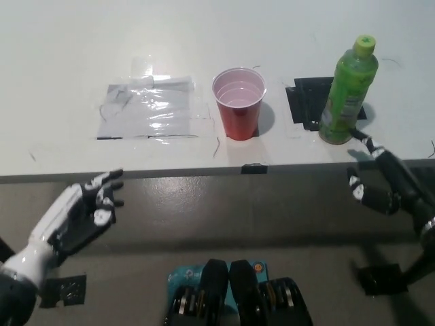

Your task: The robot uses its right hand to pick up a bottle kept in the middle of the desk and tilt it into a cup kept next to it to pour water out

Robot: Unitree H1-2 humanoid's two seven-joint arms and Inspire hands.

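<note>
Two hands hang empty, fingers spread: left hand below the desk [54,81] edge at 8 o'clock, right hand [380,183] reaching over it at 4. Beyond, the cup [238,103] stands centre, the bottle [348,89] upright at 2, just above the right fingertips.

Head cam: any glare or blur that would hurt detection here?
Head view: strong glare on the clear plastic sheet taped to the white desk; the red cup and green bottle are sharp enough, each casting a soft shadow to its right; the right hand is dark against the grey floor, low contrast; the left hand reads clearly.
</note>
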